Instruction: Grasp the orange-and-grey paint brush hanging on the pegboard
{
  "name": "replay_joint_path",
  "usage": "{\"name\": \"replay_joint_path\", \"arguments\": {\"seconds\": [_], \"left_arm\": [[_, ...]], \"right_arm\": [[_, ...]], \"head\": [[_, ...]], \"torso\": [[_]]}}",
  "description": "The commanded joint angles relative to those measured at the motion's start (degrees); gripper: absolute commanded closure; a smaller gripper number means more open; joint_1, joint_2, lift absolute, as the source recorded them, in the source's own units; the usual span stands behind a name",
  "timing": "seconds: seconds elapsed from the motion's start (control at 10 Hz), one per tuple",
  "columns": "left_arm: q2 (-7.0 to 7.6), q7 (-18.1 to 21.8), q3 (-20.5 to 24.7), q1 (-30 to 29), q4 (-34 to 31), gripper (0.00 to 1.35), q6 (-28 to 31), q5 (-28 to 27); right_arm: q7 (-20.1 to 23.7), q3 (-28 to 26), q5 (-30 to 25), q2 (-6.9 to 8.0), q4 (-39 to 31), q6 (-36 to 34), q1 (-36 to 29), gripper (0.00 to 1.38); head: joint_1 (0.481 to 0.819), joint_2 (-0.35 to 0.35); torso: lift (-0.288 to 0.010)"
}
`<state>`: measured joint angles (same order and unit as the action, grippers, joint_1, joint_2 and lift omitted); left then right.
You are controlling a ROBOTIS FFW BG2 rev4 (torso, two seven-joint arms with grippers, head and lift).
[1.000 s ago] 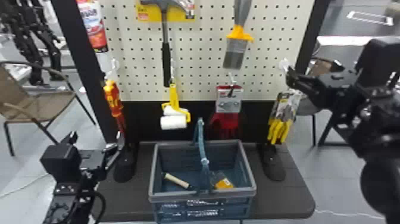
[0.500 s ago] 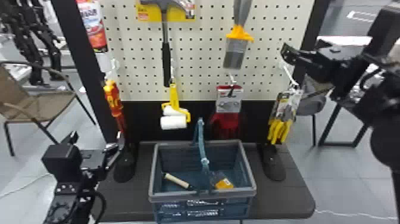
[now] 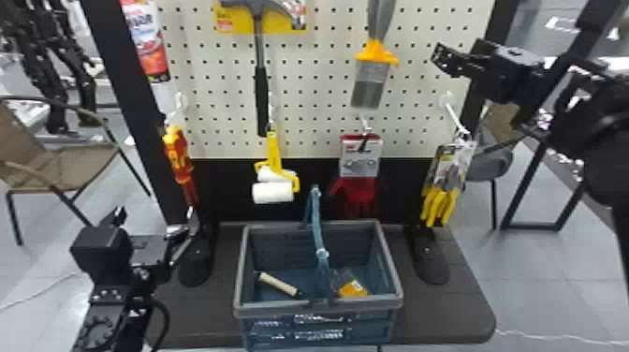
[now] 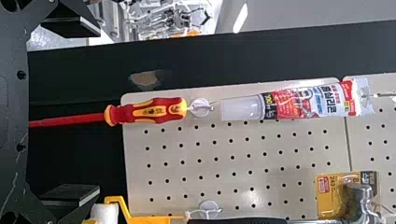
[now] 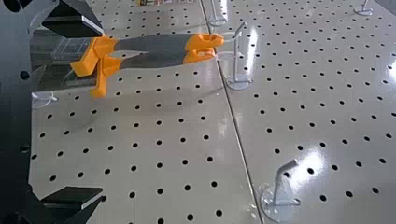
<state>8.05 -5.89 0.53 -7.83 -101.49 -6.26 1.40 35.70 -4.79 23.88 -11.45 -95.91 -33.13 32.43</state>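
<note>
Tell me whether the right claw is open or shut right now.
Open: the right claw has its two black fingers standing wide apart, with nothing clamped between them.

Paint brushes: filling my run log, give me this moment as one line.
paint brushes: two, hanging on pegboard | right hand: open, empty | left hand: open, empty | grasp: not made

At the lower left of the head view, the robot's left arm [image 3: 100,309] is matt black, with a boxy housing [image 3: 100,248], a round disc [image 3: 96,330] ringed with small marks, and a curved black cable [image 3: 164,318]. The right arm [image 3: 603,150], along the right side, is black too, with bulky rounded joints and a squarish wrist block [image 3: 519,70] with a blue-grey top. Both wrist views show a dark plate [image 4: 14,112] with round holes, and wedge-shaped black fingers [image 4: 70,27] edged in paler grey.
</note>
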Motion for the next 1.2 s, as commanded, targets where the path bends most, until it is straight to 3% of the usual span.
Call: {"name": "replay_joint_path", "arguments": {"seconds": [0.0, 0.2, 0.7, 1.1], "left_arm": [[-0.14, 0.0, 0.0, -0.08, 0.15, 0.12, -0.15, 0.0], [-0.05, 0.0, -0.26, 0.27, 0.5, 0.12, -0.24, 0.0], [0.83, 0.0, -0.96, 0.88, 1.29, 0.12, 0.29, 0.09], [1.62, -0.18, -1.4, 1.06, 1.64, 0.12, 0.2, 0.18]], "right_arm": [[0.24, 2.95, 1.96, -1.03, 2.48, 0.0, 2.11, 0.1], [0.68, 6.55, 3.63, -1.99, 4.68, 0.0, 5.27, 0.1], [0.68, 12.7, 7.15, -2.52, 8.02, -0.09, 9.32, 0.1], [0.68, 16.75, 9.08, -3.75, 9.34, 0.17, 12.39, 0.1]], "head": [[0.549, 0.0], [0.549, 0.0], [0.549, 0.0], [0.549, 0.0]], "torso": [[-0.1], [-0.1], [-0.1], [-0.1]]}}
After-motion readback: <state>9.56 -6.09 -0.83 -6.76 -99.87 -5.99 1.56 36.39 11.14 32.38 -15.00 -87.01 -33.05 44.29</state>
